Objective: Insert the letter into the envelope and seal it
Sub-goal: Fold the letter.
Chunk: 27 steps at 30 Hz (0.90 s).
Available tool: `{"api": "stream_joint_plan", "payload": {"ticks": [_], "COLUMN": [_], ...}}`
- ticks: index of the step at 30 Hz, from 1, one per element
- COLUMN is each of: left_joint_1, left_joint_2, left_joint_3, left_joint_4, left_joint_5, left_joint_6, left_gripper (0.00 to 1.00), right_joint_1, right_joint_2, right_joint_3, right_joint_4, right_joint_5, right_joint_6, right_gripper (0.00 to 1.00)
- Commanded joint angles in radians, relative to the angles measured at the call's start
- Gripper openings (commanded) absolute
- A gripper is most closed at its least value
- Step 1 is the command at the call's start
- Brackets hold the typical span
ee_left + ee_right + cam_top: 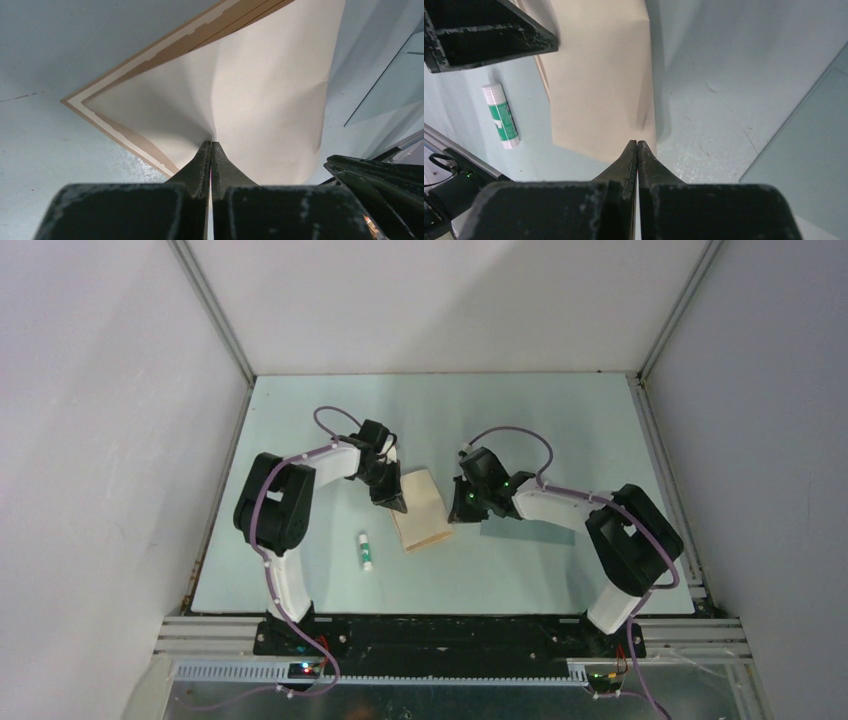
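Thin tan-beige bordered paper letter: mid pale-green worktop, buckled. Left gripper: closed, pinching the 9 o'clock edge. Right gripper: closed at the 3 o'clock edge. White, green-labelled glue stick: 8 o'clock, apart.

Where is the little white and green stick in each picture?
Top external: the stick lies on the table, just left of the letter.
Left wrist: not in it.
Right wrist: the stick is near the left edge, left of the letter.
Shared landmark: the letter shows in all three views.
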Motion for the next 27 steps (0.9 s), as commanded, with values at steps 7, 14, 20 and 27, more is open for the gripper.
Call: {"api": "stream_joint_plan", "payload": {"ticks": [7,14,20,27], "left_joint_1": [0.006,0.001,0.002,0.006], "left_joint_2": [-0.106,-0.127,-0.073,0.012], "left_joint_3": [0.047,0.092,0.105,0.064], "left_joint_4": [-0.099,-0.115,-0.113,-0.098], "left_joint_5": [-0.013,0.025,-0.005,-0.047], "left_joint_6": [0.037,0.026,0.039,0.054], "left_gripper": [0.0,0.0,0.0,0.0], "right_joint_1": [0.033,0.032,0.027,0.006], "right_joint_2": [0.114,0.022,0.002,0.046], "right_joint_3": [0.017,0.069,0.135,0.206], "right_joint_4": [0.013,-0.029,-0.035,-0.001], "right_joint_5": [-0.003,0.03,0.002,-0.034], "right_joint_6": [-0.018,-0.042,-0.051,-0.023], "right_gripper": [0.0,0.0,0.0,0.0]}}
